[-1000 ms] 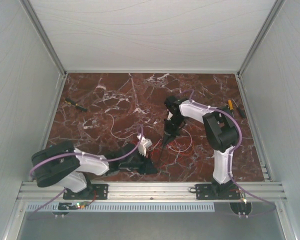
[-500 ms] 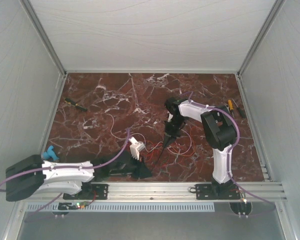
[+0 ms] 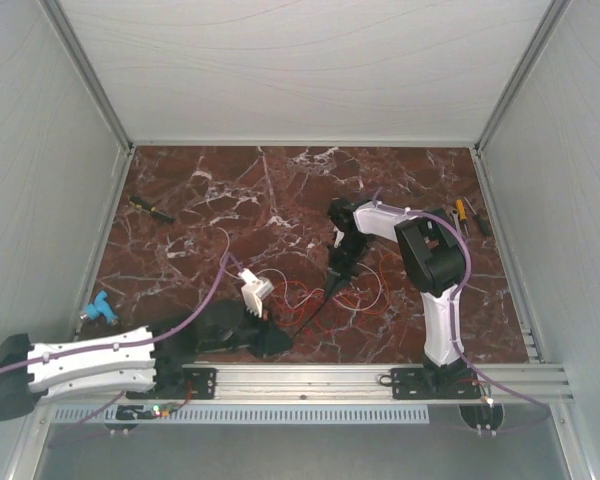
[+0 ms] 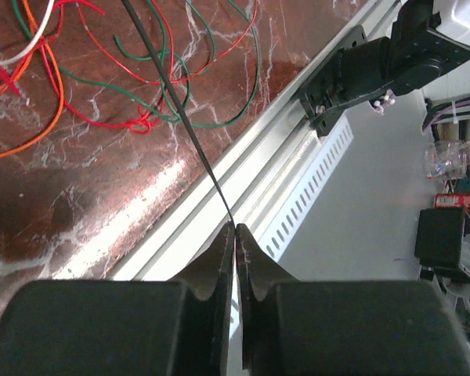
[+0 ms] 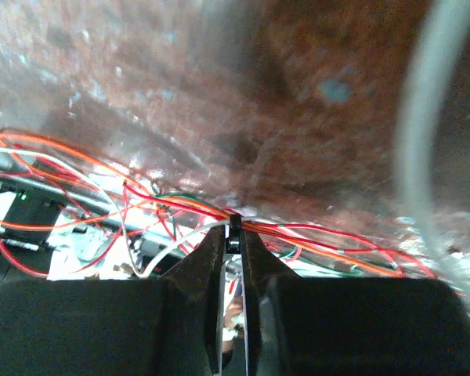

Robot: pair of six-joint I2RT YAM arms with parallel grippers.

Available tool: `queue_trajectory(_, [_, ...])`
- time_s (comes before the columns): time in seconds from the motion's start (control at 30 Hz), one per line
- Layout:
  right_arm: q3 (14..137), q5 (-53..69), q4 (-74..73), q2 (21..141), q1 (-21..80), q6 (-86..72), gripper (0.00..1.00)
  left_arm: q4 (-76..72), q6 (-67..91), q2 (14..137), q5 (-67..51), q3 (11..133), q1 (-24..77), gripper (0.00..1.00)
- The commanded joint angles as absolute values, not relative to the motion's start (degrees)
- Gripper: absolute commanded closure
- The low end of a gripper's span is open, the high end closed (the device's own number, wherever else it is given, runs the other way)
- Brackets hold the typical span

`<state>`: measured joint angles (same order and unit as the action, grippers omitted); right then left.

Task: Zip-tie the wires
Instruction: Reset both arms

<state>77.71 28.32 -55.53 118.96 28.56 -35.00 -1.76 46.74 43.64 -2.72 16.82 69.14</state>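
Marble table (image 3: 180,200), zip tie (image 4: 189,133) pinched in left gripper (image 4: 235,231), wires (image 4: 133,121) at right gripper (image 5: 233,235)

The top view looks down from above and behind the arm bases (image 3: 420,382) over the dark red marbled stone surface (image 3: 180,200). Both wrist views sit close, low over it; all 3 share the thin red, orange and white wires (image 3: 310,293).
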Motion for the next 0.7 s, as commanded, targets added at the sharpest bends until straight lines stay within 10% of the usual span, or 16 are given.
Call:
queue_trajectory(0.0, [79.67, 21.64, -50.75, 121.12, 26.47, -34.23, 1.0, 6.86, 47.37, 37.9, -4.8, 22.3, 70.75, 1.0])
queue_trajectory(0.37, [79.82, 23.47, -50.31, 121.43, 26.19, -34.65, 1.0, 13.17, 43.26, 40.45, 2.71, 32.86, 70.47, 1.0])
queue_trajectory(0.5, [81.2, 26.19, -51.26, 118.87, 26.21, -34.66, 0.72, 15.39, 39.95, 42.81, 2.3, 37.17, 67.85, 1.0])
queue_trajectory(0.67, [86.18, 27.45, -55.3, 114.15, 26.06, -34.1, 0.53, 16.69, 34.31, 46.12, -3.98, 42.88, 58.21, 0.6])
